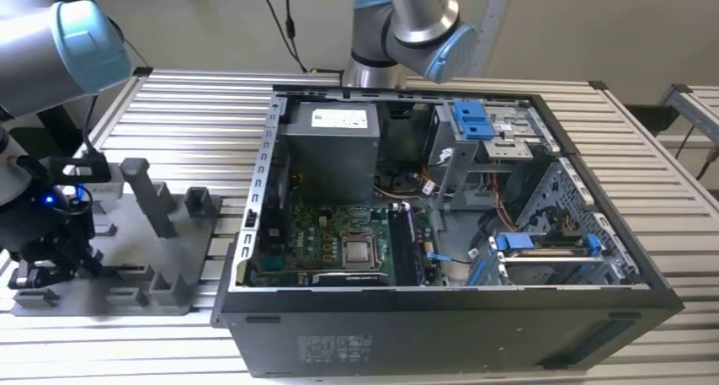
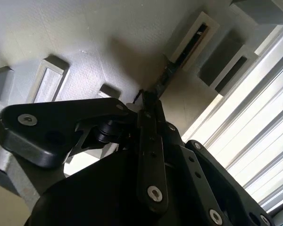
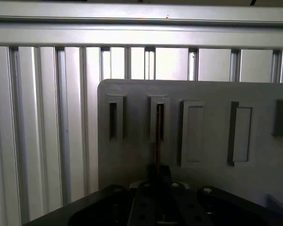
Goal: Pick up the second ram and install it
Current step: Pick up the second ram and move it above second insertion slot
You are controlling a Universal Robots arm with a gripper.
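A: Begin with the exterior view. Where is the arm working?

B: The grey robot arm with pale-blue joint caps (image 1: 67, 40) reaches down at the exterior view's left. Its black gripper (image 1: 39, 271) sits low over the grey plastic fixture plate with upright pegs (image 1: 191, 254), at the end of the plate farthest from the open black computer case (image 1: 450, 334). Plate and case lie just beside each other on the ribbed aluminium table (image 1: 168, 90).

A: What is inside the case?

B: A grey metal power-supply box (image 1: 328, 149), a green motherboard (image 1: 320, 237) and long black plastic memory slots (image 1: 407, 242). All are well apart from the gripper.

A: Now the second wrist view.

B: The gripper (image 2: 148, 100) has its jaws drawn into a narrow pinch on one end of the second ram (image 2: 174, 63), a thin, flat, dark circuit-board stick. The stick runs away from the fingertips. Its far end lies inside a raised rectangular slot pocket (image 2: 187, 29) on the fixture plate (image 2: 85, 42).

A: And the first wrist view?

B: The gripper (image 3: 158, 170) clasps the second ram (image 3: 158, 136), seen edge-on as a thin dark line. The line leads from the fingertips into the slot pocket (image 3: 152, 101), the second one in from the plate's edge. A like pocket (image 3: 107, 120) is just beside it, nearer the edge, and two closed grey blocks (image 3: 192, 132) stand on its other side. I cannot tell whether the stick touches the pocket's floor.
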